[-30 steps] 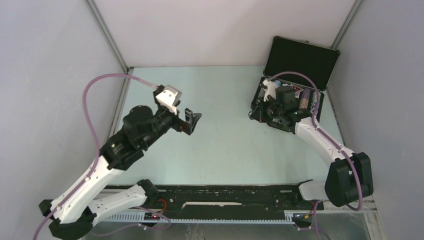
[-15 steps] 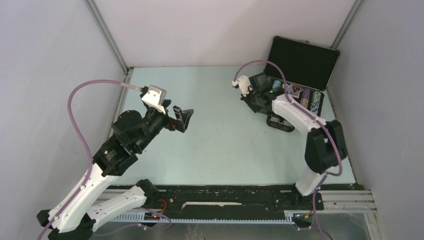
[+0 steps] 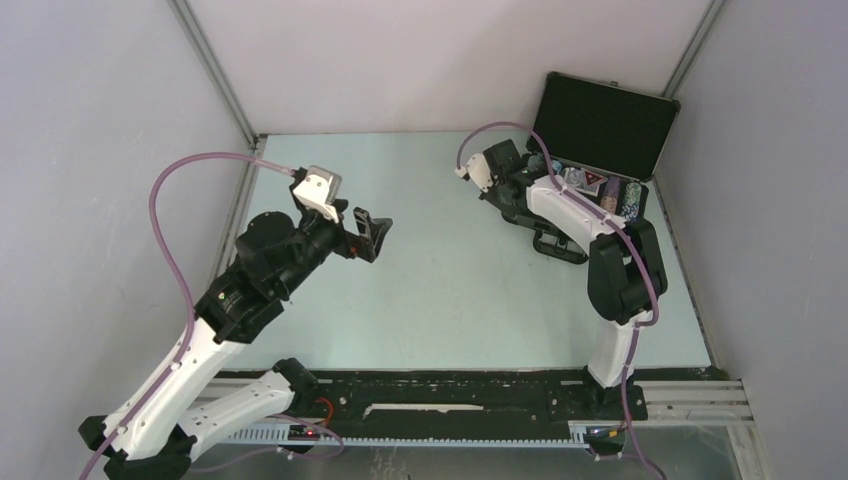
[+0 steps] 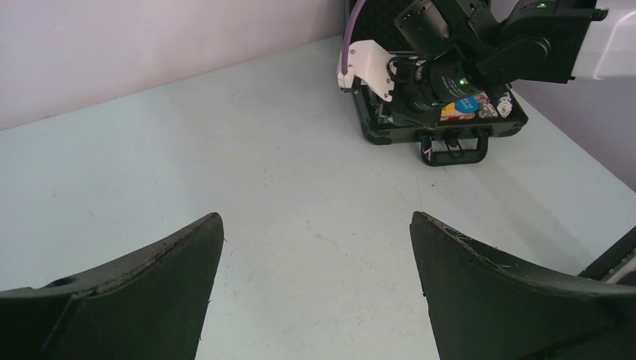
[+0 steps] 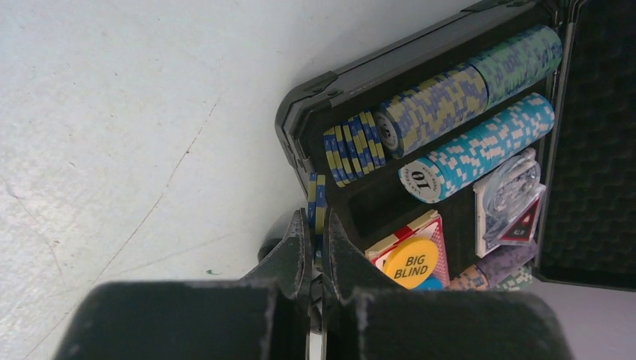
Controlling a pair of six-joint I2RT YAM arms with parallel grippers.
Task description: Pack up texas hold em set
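Now right jaws pinch striped chips (image 5: 318,196); next I'd seat them in the short row (image 5: 352,154) just ahead; left jaws spread.

Pale green table (image 3: 450,300), grey walls (image 3: 400,60)

Robotics laboratory test cell. Plain pale panels (image 3: 90,150) are closing in a pale green table (image 3: 450,300) on three sides, and bare metal posts (image 3: 215,70) are framing the rear corners. Two white-and-black arms, the left arm (image 3: 190,355) and the right arm (image 3: 620,270), are standing bolted to a black rail (image 3: 450,386) along the near edge, with a slotted cable duct (image 3: 450,437) running below it. Purple cables (image 3: 155,205) are looping freely from the arms up toward the wrists.
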